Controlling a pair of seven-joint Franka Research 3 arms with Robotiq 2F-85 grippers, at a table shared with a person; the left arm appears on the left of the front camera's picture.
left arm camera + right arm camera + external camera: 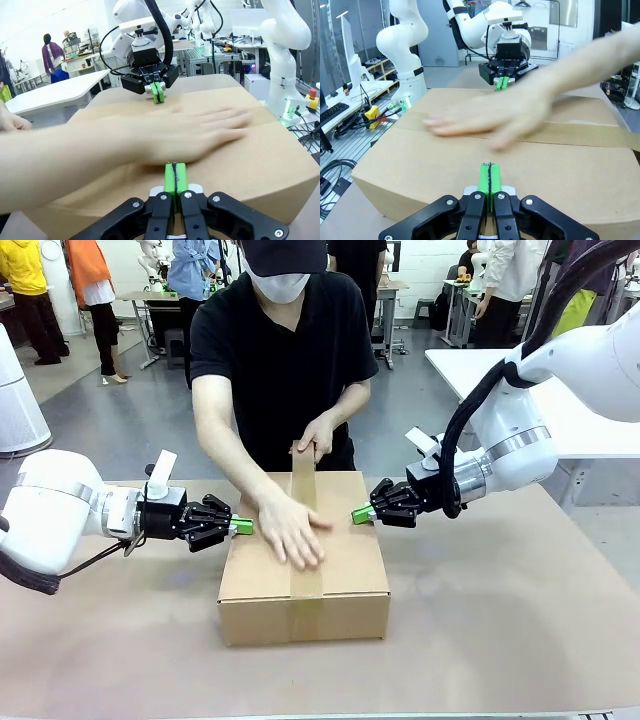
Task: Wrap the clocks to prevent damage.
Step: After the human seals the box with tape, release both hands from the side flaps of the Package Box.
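pincers (243, 526) (359, 514) closed against unmarked box (345, 575).

A matt brown cardboard box (345, 570), sealed with smooth paper-like tape (304, 490), is sitting on a dull tan table (500, 620), flanked by glossy white plastic arms (560, 390) whose matt black grippers are showing bright green rubbery pads (175, 177).

A closed brown cardboard box (303, 570) sits flat on the tan table (500, 630), its flaps shut. A strip of brown packing tape (305, 530) runs along the box's top seam from the far edge to the near edge and folds down over the near wall. The box lies square to the table's near edge.
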